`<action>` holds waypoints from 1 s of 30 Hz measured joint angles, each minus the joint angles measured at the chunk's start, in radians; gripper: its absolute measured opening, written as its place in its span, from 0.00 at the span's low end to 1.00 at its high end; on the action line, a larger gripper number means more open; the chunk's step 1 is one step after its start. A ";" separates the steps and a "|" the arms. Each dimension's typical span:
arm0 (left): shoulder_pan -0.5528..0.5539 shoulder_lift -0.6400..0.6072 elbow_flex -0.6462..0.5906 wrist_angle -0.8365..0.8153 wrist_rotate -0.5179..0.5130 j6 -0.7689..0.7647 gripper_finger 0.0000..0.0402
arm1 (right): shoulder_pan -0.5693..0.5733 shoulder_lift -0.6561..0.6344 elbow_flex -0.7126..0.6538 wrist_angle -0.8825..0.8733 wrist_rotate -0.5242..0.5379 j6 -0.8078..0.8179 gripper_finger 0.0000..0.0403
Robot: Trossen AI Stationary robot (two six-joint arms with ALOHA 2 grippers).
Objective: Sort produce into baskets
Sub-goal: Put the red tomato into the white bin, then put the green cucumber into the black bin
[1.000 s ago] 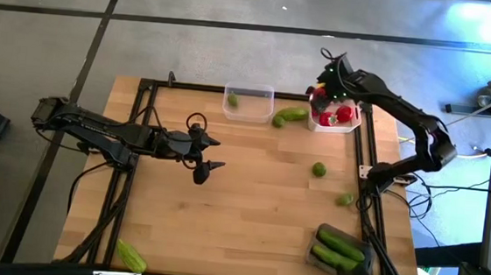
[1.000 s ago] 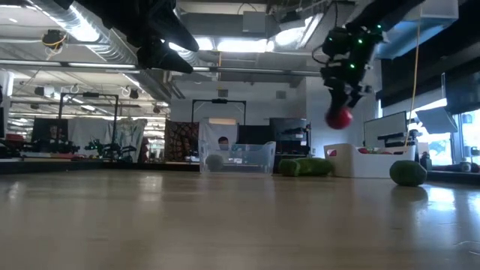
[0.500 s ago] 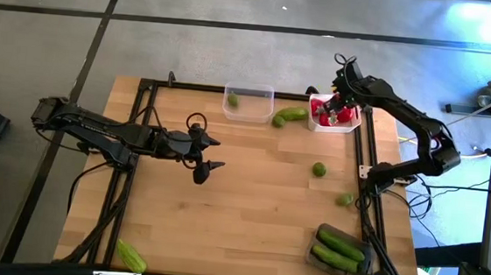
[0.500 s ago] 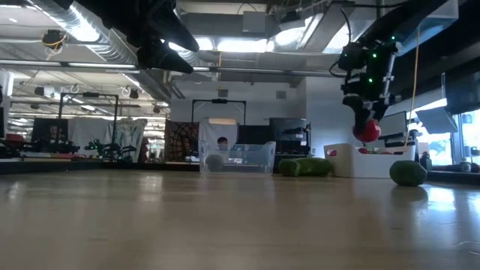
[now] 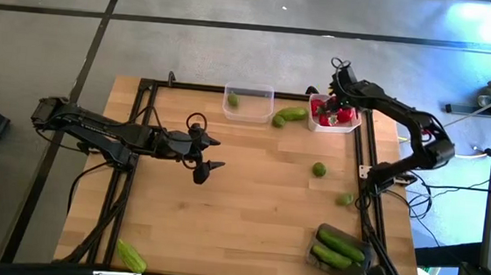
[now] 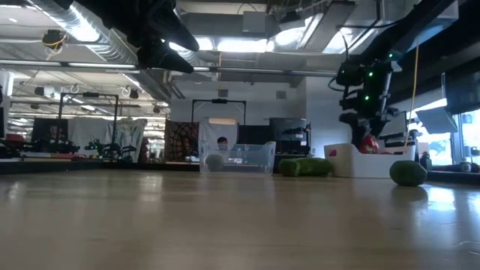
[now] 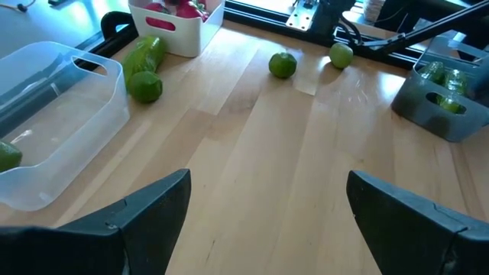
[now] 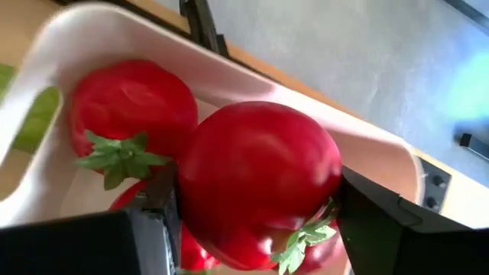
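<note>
Right gripper (image 5: 336,103) sits low over the white basket (image 5: 352,126) at the bench's (image 5: 249,208) 1 o'clock corner, clamped on a red tomato (image 8: 256,179); more red pieces (image 8: 130,107) lie inside. A cucumber (image 5: 293,114) and green fruit (image 5: 278,121) lie just beside it toward 9 o'clock. The clear basket (image 5: 248,102) at 12 holds one green fruit (image 5: 232,101); the grey basket (image 5: 333,250) at 5 holds cucumbers (image 5: 340,243). Left gripper (image 5: 211,152) hangs spread wide mid-bench.

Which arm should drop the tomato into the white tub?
Right. The right gripper is shut on the tomato directly over the white tub. The left gripper hangs open, mid-table.
</note>
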 joint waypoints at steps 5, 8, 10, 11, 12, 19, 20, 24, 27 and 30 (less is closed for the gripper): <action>0.000 0.000 0.000 0.000 0.000 -0.001 0.86 | 0.001 0.047 0.002 0.004 0.005 0.000 0.57; 0.000 0.000 0.000 0.001 0.000 -0.001 0.86 | 0.001 0.056 0.000 0.002 0.009 0.000 0.60; 0.000 0.000 0.000 0.001 0.000 -0.001 0.86 | 0.001 0.057 0.000 0.004 0.005 0.000 0.64; 0.000 0.000 0.000 0.001 0.000 -0.001 0.86 | 0.000 0.056 0.000 0.005 0.004 0.000 0.66; 0.000 0.000 0.000 0.001 0.000 -0.002 0.86 | 0.000 0.055 0.000 0.001 0.006 0.000 0.69; 0.000 0.000 0.000 0.002 0.000 -0.005 0.86 | 0.002 0.047 0.000 -0.025 0.031 -0.035 0.86; 0.000 0.000 0.000 0.003 0.000 -0.004 0.86 | 0.002 0.037 0.000 -0.027 0.031 -0.036 0.87; 0.000 0.000 0.000 0.004 0.000 -0.004 0.86 | 0.002 -0.011 0.019 -0.055 0.028 -0.038 0.89; 0.000 0.000 0.000 0.004 0.000 -0.004 0.86 | 0.003 -0.056 0.051 -0.087 0.015 -0.053 0.89; 0.000 0.000 0.000 0.004 0.000 -0.004 0.86 | 0.003 -0.102 0.072 -0.100 -0.042 -0.062 0.89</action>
